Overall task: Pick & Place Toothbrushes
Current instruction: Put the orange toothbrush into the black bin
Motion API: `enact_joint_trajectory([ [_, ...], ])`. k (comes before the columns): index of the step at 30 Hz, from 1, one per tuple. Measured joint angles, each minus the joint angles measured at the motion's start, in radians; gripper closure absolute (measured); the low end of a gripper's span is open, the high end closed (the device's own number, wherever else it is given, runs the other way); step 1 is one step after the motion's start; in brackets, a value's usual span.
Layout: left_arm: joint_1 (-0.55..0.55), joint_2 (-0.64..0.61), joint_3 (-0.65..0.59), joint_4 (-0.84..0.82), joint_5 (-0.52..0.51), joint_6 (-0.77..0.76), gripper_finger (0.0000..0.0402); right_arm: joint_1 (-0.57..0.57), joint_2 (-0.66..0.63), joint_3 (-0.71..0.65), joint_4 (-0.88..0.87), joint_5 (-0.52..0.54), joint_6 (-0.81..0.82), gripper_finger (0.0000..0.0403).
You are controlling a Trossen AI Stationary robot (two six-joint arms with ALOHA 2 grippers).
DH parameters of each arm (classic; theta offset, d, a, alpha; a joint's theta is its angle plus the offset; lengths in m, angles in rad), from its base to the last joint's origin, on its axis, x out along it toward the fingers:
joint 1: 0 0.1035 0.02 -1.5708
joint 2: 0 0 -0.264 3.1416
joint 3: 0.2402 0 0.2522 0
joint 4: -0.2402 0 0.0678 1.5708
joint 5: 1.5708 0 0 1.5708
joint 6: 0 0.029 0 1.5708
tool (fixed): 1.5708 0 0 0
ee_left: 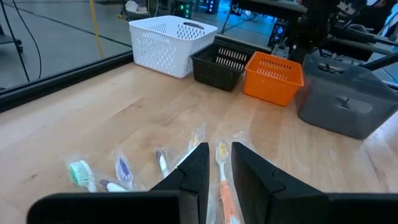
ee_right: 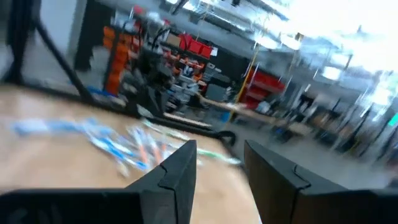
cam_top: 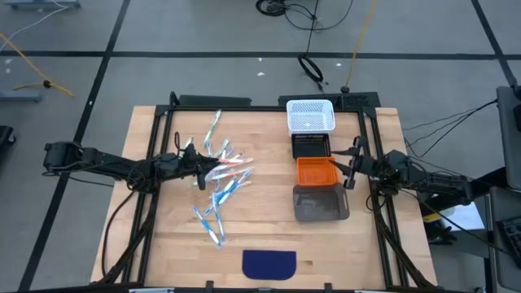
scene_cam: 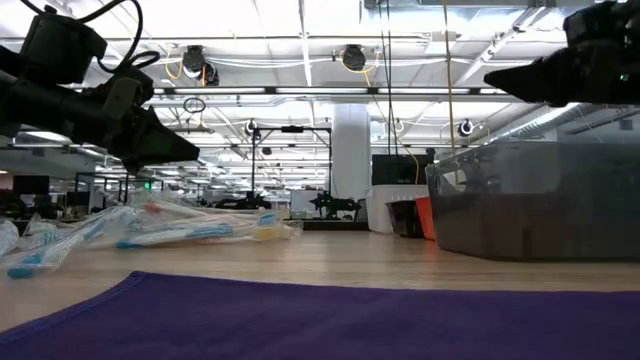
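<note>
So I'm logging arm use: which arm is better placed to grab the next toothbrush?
Probably the left: its open gripper hovers over the toothbrushes, one between its fingers. The right gripper is by the orange bin.

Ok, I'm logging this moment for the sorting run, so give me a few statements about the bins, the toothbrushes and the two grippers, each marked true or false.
1. The bins stand in one row: white bin, black bin, orange bin, grey bin. True.
2. The toothbrushes already lie in the orange bin. False: they lie scattered on the wooden table, left of the bins.
3. The left gripper has its fingers open over an orange toothbrush. True.
4. The right gripper holds a toothbrush. False: its fingers are open and empty, beside the orange bin.
5. A red cloth lies at the table's near edge. False: the cloth is dark blue.
</note>
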Motion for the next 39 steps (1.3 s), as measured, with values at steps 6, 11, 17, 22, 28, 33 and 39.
enact_joint_trajectory([
  [6,0.000,0.000,0.000,0.044,0.000,0.007,0.0334,0.000,0.002,0.000,0.081,0.024,0.227,0.0277],
  [11,0.014,0.000,0.034,-0.053,0.070,-0.005,0.0334,0.000,0.003,0.000,0.138,0.027,0.361,0.0277],
  [17,0.096,0.048,0.299,-0.659,0.055,0.062,0.0334,0.000,0.050,0.000,0.212,0.029,0.465,0.0277],
  [22,0.172,0.103,0.485,-0.896,0.062,0.243,0.0334,0.000,0.107,0.000,0.219,0.029,0.506,0.0277],
  [28,0.205,0.220,0.574,-1.016,0.087,0.339,0.0317,0.000,0.161,0.000,0.223,0.029,0.511,0.0277],
  [33,0.227,0.337,0.586,-1.019,0.082,0.345,0.0260,0.000,0.182,0.000,0.244,0.029,0.506,0.0277],
  [39,0.252,0.402,0.587,-0.996,0.080,0.363,0.0210,0.000,0.190,0.000,0.262,0.027,0.504,0.0277],
])
